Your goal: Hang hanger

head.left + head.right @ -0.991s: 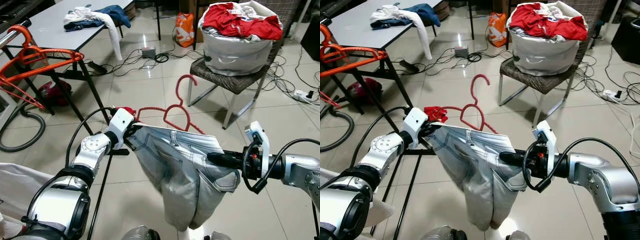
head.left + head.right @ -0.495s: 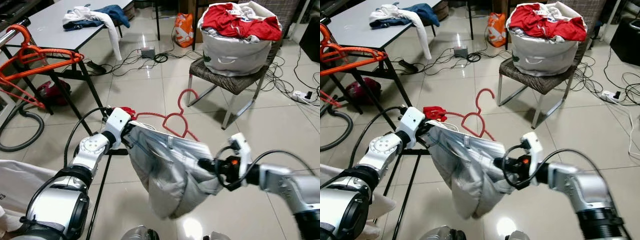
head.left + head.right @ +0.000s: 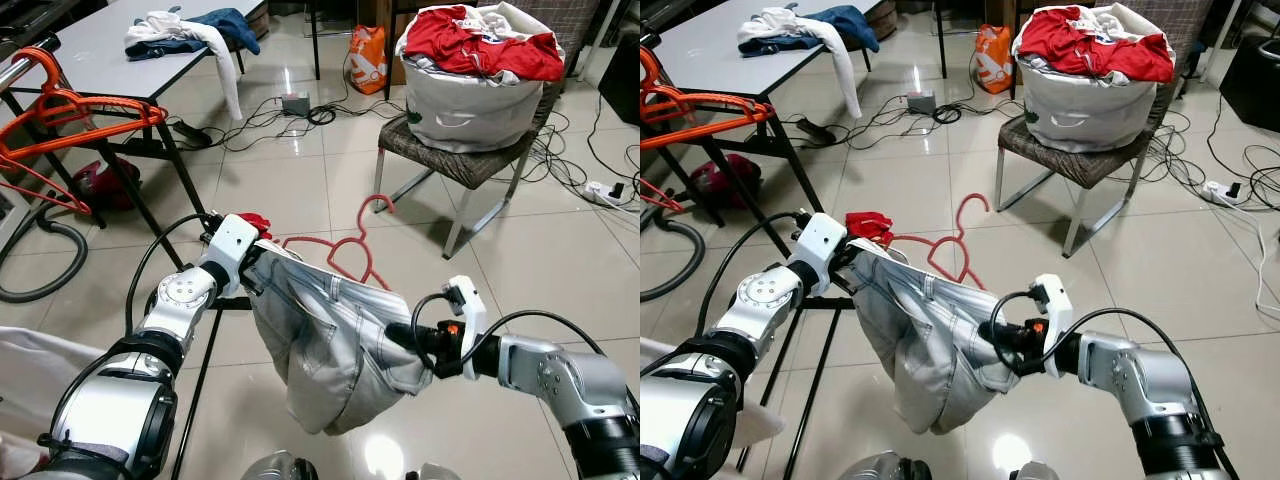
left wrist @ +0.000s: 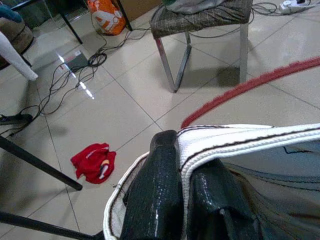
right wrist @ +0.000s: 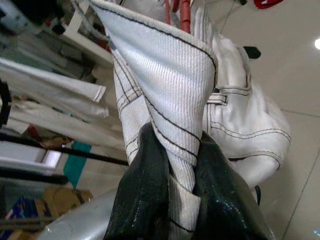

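At nine o'clock the orange hangers (image 3: 70,120) sit on the rack. The left gripper (image 3: 250,270) has its fingers (image 4: 155,195) pinching the waistband of the pale jeans (image 3: 330,340). The red hanger (image 3: 345,250) rides inside that waistband, hook toward one o'clock. At four o'clock the right gripper (image 3: 400,338) pinches the other waistband end. The cloth sags between them; likely risk: the hanger slips out if the waistband goes slack.
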{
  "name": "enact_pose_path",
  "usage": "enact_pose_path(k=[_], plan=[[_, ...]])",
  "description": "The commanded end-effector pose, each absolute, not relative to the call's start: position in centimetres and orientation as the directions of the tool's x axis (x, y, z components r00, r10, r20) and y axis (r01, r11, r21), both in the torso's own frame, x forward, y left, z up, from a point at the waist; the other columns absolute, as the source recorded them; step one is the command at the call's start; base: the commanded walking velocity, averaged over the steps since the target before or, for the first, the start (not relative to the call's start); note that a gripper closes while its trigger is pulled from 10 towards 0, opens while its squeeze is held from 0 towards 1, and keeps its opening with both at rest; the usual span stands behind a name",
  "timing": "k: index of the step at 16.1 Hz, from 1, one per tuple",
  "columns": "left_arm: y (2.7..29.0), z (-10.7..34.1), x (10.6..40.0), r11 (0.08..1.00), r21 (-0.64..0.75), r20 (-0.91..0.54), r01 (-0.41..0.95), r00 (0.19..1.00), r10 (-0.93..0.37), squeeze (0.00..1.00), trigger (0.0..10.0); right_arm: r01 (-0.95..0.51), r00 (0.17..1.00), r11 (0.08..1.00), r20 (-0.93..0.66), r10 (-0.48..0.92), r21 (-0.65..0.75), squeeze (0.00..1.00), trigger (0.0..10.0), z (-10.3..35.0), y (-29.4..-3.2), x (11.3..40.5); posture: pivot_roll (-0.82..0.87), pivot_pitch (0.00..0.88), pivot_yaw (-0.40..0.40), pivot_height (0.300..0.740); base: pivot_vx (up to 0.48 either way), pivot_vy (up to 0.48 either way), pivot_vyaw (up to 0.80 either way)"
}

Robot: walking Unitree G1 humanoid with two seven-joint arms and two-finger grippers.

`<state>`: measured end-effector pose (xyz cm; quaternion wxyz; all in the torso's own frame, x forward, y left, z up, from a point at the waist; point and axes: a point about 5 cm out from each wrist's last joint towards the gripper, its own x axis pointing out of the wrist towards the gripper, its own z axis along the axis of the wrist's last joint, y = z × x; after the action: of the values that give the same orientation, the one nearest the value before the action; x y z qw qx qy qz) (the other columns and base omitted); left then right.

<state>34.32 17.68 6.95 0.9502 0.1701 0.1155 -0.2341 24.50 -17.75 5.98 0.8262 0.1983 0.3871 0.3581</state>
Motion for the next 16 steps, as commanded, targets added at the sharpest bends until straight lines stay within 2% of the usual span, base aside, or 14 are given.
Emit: enact_pose_path(k=[1, 4, 8, 12, 16], plan=[[20.6, 9.1, 35.3, 0.885, 0.323, -0.221, 0.334, 0.936, -0.273, 0.00, 0.0, -0.383, 0.415, 0.733, -0.604, 0.680, 0.562, 0.00, 10.0, 4.7, -19.3, 23.3, -0.19, 0.000, 0.118, 0.740, 0.000, 0.000, 0.00], [20.3, 9.1, 35.4, 0.887, 0.314, -0.221, 0.340, 0.934, -0.280, 0.00, 0.0, -0.364, 0.417, 0.757, -0.631, 0.654, 0.543, 0.00, 10.0, 4.0, -19.4, 23.5, -0.19, 0.000, 0.119, 0.740, 0.000, 0.000, 0.00], [19.2, 9.4, 35.7, 0.880, 0.302, -0.203, 0.367, 0.927, -0.317, 0.00, 0.0, -0.341, 0.432, 0.706, -0.563, 0.705, 0.621, 0.00, 10.0, 4.7, -17.6, 25.3, -0.20, 0.000, 0.124, 0.740, 0.000, 0.000, 0.00], [17.7, 10.2, 36.0, 0.827, 0.405, -0.148, 0.389, 0.921, -0.361, 0.00, 0.0, -0.376, 0.367, 0.658, -0.548, 0.752, 0.652, 0.00, 10.0, 4.9, -15.9, 25.8, -0.18, 0.000, 0.119, 0.740, 0.000, 0.000, 0.00], [17.7, 9.9, 35.9, 0.812, 0.450, -0.156, 0.371, 0.928, -0.337, 0.00, 0.0, -0.432, 0.306, 0.636, -0.560, 0.770, 0.640, 0.00, 10.0, 4.9, -15.4, 25.4, -0.17, 0.000, 0.115, 0.740, 0.000, 0.000, 0.00]])
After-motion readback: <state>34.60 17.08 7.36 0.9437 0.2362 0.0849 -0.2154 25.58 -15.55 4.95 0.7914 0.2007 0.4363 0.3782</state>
